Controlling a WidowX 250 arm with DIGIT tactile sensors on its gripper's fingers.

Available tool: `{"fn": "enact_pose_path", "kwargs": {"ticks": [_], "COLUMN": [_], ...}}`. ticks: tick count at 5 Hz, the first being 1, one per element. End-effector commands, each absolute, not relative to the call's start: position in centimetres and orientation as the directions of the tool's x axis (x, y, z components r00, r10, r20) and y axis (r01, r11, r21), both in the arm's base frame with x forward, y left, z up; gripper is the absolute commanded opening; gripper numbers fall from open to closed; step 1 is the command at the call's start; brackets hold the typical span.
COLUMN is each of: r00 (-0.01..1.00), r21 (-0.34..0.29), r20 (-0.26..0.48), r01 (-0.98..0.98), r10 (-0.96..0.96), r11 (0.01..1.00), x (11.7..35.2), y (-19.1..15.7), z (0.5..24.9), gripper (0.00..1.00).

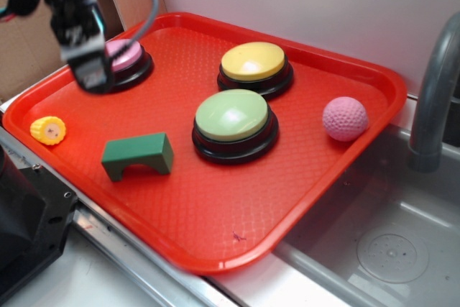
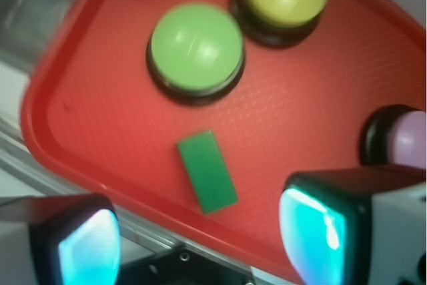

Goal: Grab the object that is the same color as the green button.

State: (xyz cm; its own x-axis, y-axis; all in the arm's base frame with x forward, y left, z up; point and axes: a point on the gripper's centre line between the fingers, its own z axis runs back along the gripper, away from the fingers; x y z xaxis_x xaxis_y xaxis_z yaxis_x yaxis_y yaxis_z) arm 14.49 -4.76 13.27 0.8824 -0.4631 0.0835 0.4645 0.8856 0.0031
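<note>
A small dark green bridge-shaped block [image 1: 137, 155] with an arched cutout stands on the red tray [image 1: 215, 228], left of the pale green dome button [image 1: 231, 116] on its black base. In the wrist view the block [image 2: 207, 171] lies below the green button [image 2: 195, 47]. My gripper [image 1: 88, 70] hangs high over the tray's left rear, in front of the pink button [image 1: 123, 54], well apart from the block. In the wrist view the gripper [image 2: 200, 241] is open and empty, its jaws wide apart, the block just beyond the gap.
A yellow dome button [image 1: 253, 62] sits behind the green one. A pink dimpled ball [image 1: 344, 118] lies at the tray's right. A small yellow corn-like toy [image 1: 48, 130] lies at the left edge. A sink basin [image 1: 388, 249] and grey faucet [image 1: 431, 91] are to the right.
</note>
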Motion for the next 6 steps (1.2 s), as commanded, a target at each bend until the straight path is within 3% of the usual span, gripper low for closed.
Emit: {"fn": "enact_pose_path", "kwargs": {"ticks": [1,3,4,6], "r00": [0.875,0.875,0.861,0.815], "r21": [0.016,0.016,0.009,0.042], "r20": [0.123,0.123,0.069,0.032], "r01": [0.469,0.469,0.504,0.578], "r10": [-0.468,-0.468,-0.504,-0.579], "r11": [0.883,0.883,0.864,0.815], "x": [13.8,13.8,13.4,14.5], "y": [-3.2,-3.2,-2.5,-3.6], "z": [11.7,11.7,7.3,2.0], "gripper": [1.00,1.00,1.00,1.00]}}
